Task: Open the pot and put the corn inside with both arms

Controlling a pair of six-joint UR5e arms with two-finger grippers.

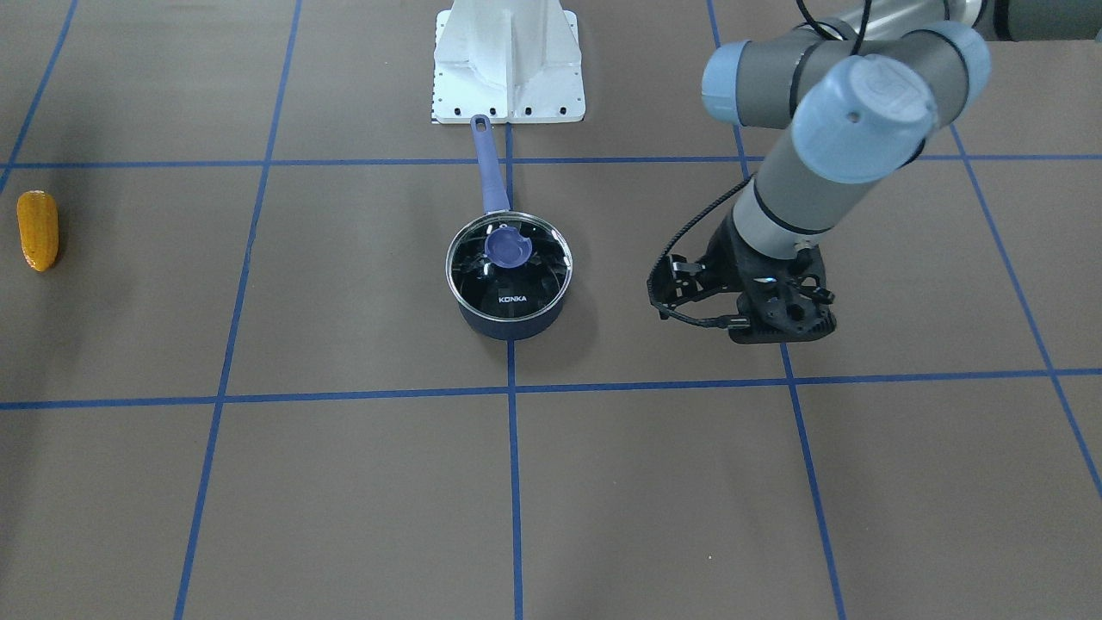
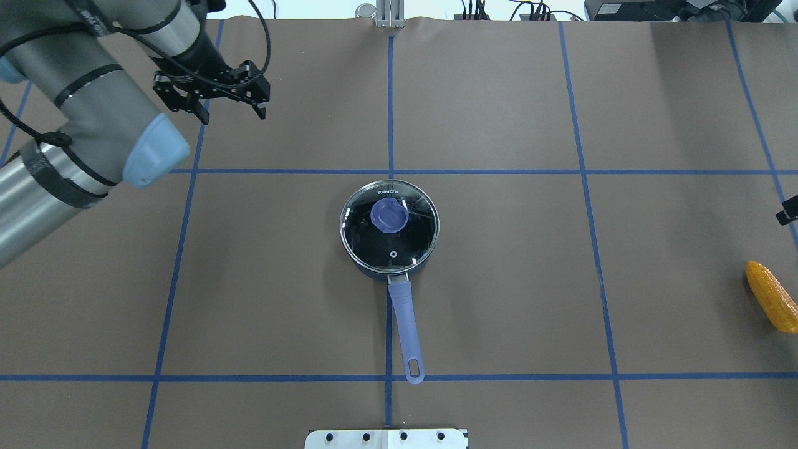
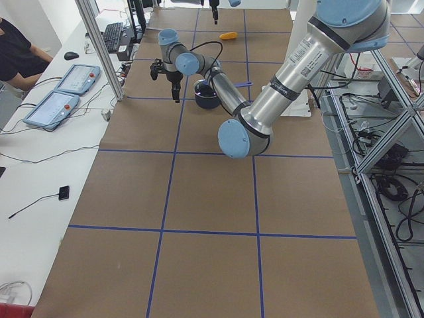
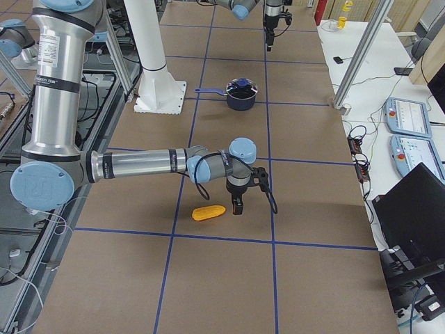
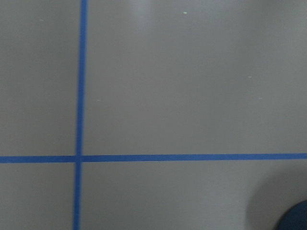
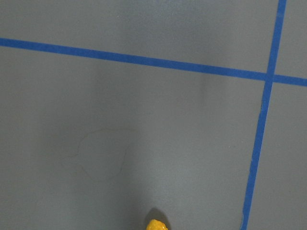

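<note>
One glass lid (image 2: 389,232) caps the pot (image 1: 508,327), corn (image 2: 773,296) lying well apart.

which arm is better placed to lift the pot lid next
Left. The left tool hangs open, much nearer the lid knob of the pot than the right tool, which sits far off beside the corn and suits that pickup instead.

Robotics lab: grey robot arm (image 3: 291,69), blue-taped grid table (image 3: 212,199), aluminium framing (image 3: 101,50), teach pendants (image 3: 52,108) at nine o'clock.
</note>
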